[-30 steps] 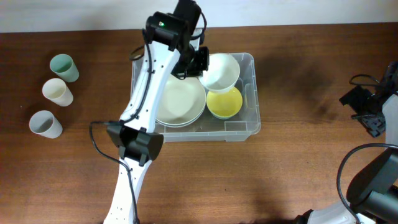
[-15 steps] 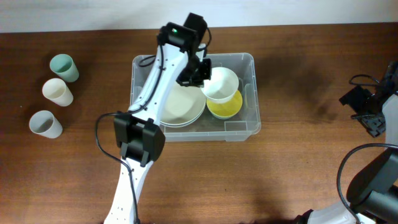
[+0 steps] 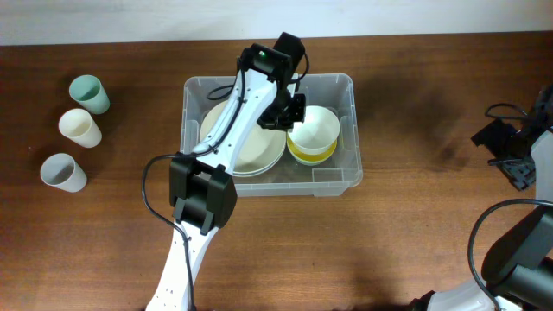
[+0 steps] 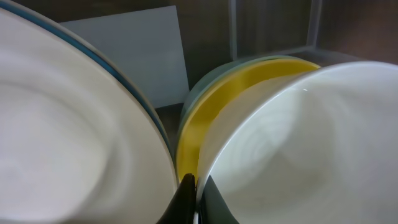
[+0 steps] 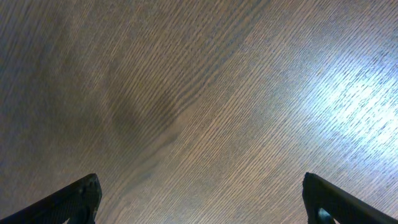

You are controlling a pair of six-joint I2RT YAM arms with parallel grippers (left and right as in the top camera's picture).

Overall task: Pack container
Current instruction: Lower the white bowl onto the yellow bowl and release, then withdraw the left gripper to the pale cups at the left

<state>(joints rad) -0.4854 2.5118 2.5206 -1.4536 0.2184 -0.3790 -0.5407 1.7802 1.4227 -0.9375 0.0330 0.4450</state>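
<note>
In the middle of the desk (image 3: 415,225) stands the container (image 3: 346,86), its long side running left to right. The left pincer (image 4: 194,199) reaches into it and is clamped on the near rim of a white bowl (image 3: 318,128), one finger inside the rim and one outside. The white bowl sits down in a yellow bowl (image 3: 307,154) at the container's right end; whether it rests there fully or hangs from the grip cannot be told. Beside the bowls, filling the left part of the container, lies a stack of pale plates (image 3: 255,147).

The right pincer (image 5: 199,202) hovers over bare wood at the desk's right edge, its fingers wide apart and holding nothing.

The packing looks well advanced: plates and both bowls are inside. Left outside, well apart from the container on the left of the desk, are a green cup (image 3: 88,92), a cream cup (image 3: 79,127) and a grey cup (image 3: 62,171), which probably have yet to go in.
</note>
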